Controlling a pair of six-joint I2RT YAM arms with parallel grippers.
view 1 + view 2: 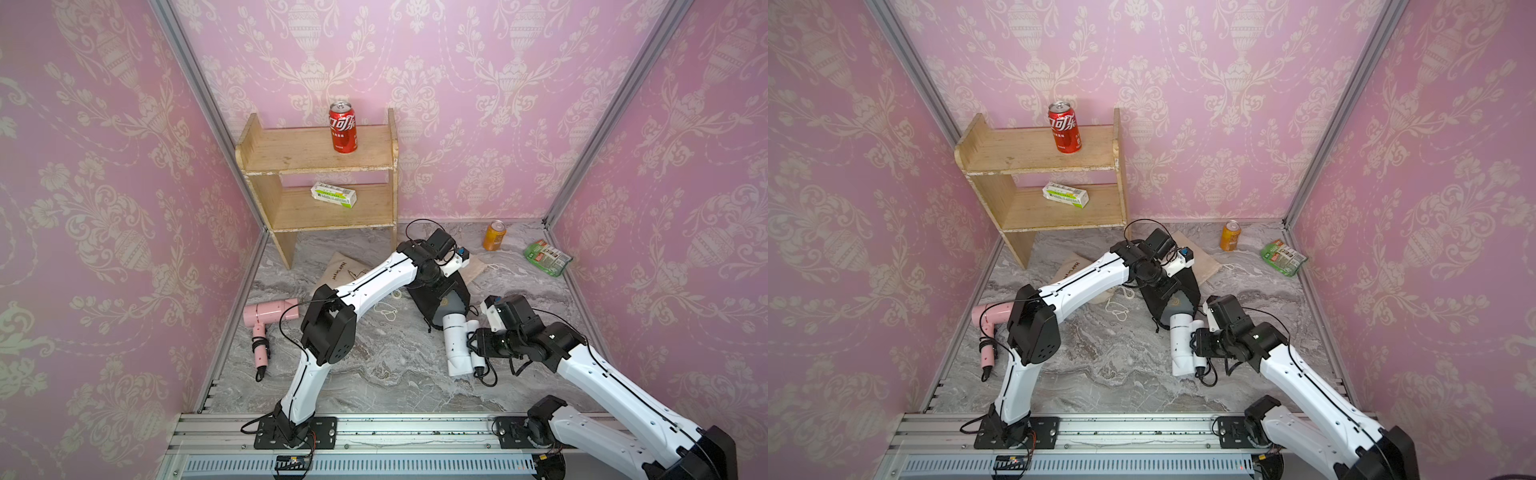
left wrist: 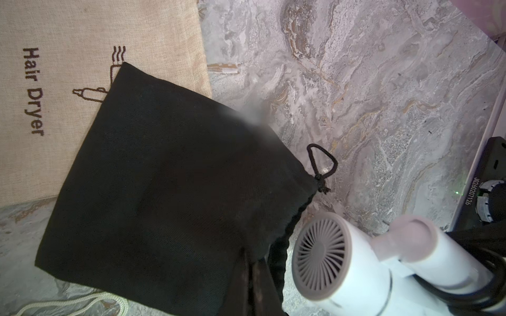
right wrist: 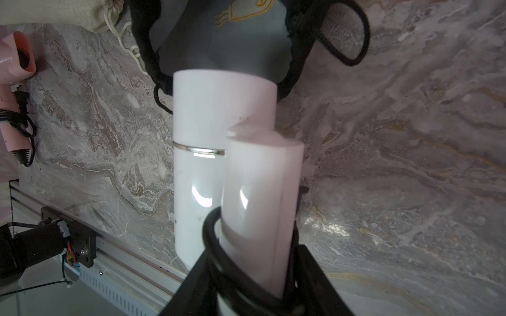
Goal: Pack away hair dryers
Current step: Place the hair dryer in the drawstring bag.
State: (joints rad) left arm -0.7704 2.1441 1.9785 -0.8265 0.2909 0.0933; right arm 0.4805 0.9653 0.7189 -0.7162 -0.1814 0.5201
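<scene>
I am holding the white hair dryer (image 1: 455,345) by its folded handle and cord, my right gripper (image 3: 254,260) half closed around them, near the middle of the marble table (image 1: 374,374). I am guessing it is light, hard and slippery. My left gripper (image 2: 253,276) is pinching the soft black pouch (image 1: 428,303) tight.

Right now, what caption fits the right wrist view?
Right gripper holds white hair dryer at the open black pouch.
</scene>
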